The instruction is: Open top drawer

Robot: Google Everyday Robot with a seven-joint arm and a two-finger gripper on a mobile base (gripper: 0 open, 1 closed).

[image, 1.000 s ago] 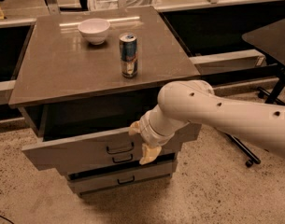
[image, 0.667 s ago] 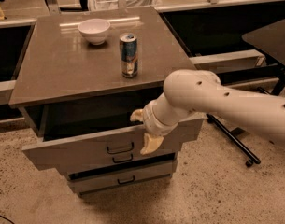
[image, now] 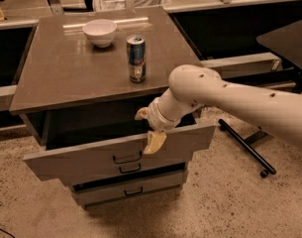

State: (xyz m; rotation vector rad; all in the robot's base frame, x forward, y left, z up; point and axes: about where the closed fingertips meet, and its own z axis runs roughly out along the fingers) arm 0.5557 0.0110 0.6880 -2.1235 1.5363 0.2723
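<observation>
The top drawer (image: 71, 161) of the grey-brown cabinet stands pulled out, its dark inside showing under the cabinet top. Its flat front panel carries a small black loop handle (image: 126, 157) at centre. My gripper (image: 147, 129) is at the upper edge of that front panel, right of the handle. One yellowish finger (image: 154, 143) hangs in front of the panel and the other finger (image: 140, 114) is behind it, over the drawer's inside. The fingers are apart and hold nothing. My white arm (image: 239, 103) reaches in from the right.
A white bowl (image: 100, 32) and a drink can (image: 136, 58) stand on the cabinet top (image: 56, 78). Two narrower drawers (image: 130, 190) sit below the top one. A black table (image: 289, 41) and its wheeled base (image: 249, 150) are at the right, and benches run behind.
My gripper has moved a little toward the cabinet, at about the same height. The drawer has stayed where it was.
</observation>
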